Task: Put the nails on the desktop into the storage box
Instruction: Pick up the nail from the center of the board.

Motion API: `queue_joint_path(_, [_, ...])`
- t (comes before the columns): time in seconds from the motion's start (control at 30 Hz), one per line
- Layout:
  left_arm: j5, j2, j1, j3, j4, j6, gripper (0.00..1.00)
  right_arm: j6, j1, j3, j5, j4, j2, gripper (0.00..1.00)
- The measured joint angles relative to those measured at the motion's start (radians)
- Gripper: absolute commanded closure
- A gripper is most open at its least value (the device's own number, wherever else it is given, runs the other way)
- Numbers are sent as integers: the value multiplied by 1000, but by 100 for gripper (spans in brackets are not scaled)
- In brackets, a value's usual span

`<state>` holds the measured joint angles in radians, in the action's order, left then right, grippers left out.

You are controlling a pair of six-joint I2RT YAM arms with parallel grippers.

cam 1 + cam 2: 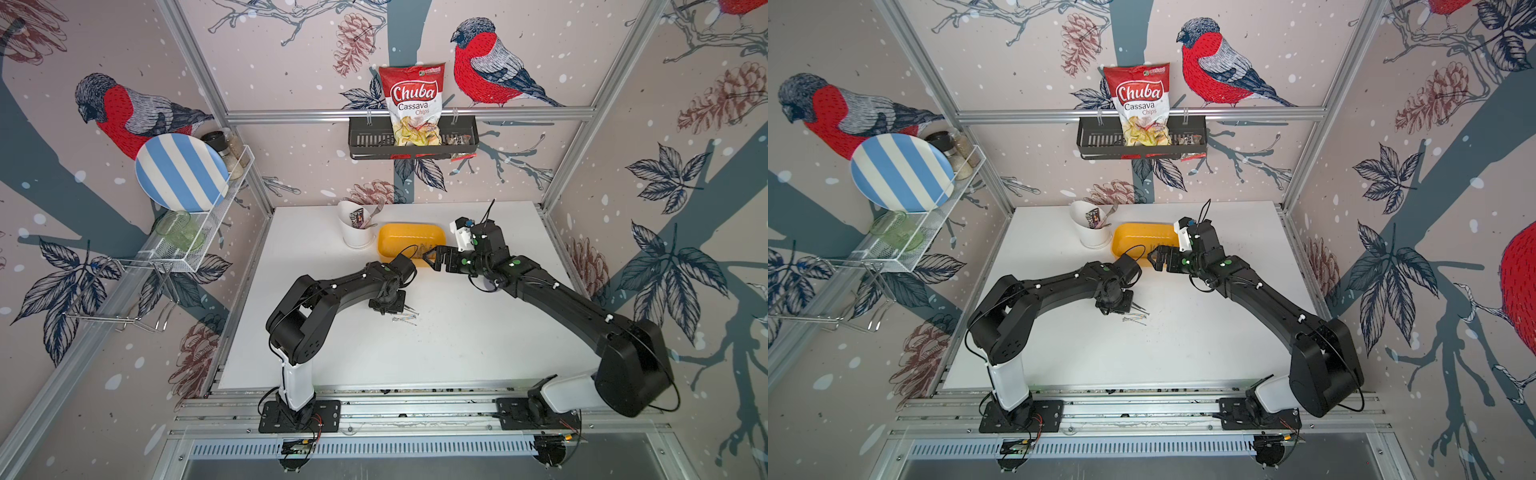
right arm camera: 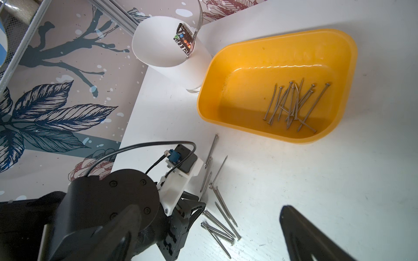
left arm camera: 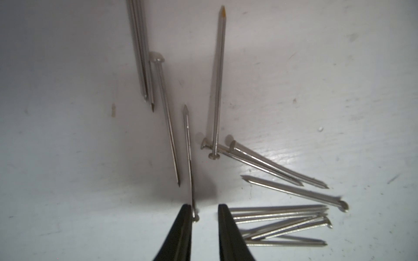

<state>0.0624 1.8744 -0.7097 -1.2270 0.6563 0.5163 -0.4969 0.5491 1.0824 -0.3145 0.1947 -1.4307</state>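
Grey steel nails (image 3: pixel 280 217) lie scattered on your white worktop (image 3: pixel 67 180); your left hand (image 3: pixel 204 209), slightly parted, straddles one nail's head, ready to pinch. Beyond, your right hand (image 1: pixel 432 257) hovers wide open by the yellow storage box (image 2: pixel 237 67), which already holds several.

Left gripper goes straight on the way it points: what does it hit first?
Probably the nail whose head lies between the open jaws of the left gripper, then the desktop right beneath; depth is unclear.

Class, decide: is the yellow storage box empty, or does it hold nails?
Not empty: a pile of nails lies inside the storage box; others lie on the desktop.
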Motion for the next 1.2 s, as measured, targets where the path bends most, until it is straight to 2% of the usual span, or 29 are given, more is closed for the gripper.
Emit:
queue_joint_path(0.67, [8,30,11,-3,0,-10,75,-4,0,0,-4,0,-14,0])
queue_joint_path(0.93, [13,45,12,-16,-10,-18,89,-8,0,0,-8,-1,-25,0])
queue_joint_path(1.2, [16,53,13,-11,-17,-19,99,-14,0,2,-10,-3,-34,0])
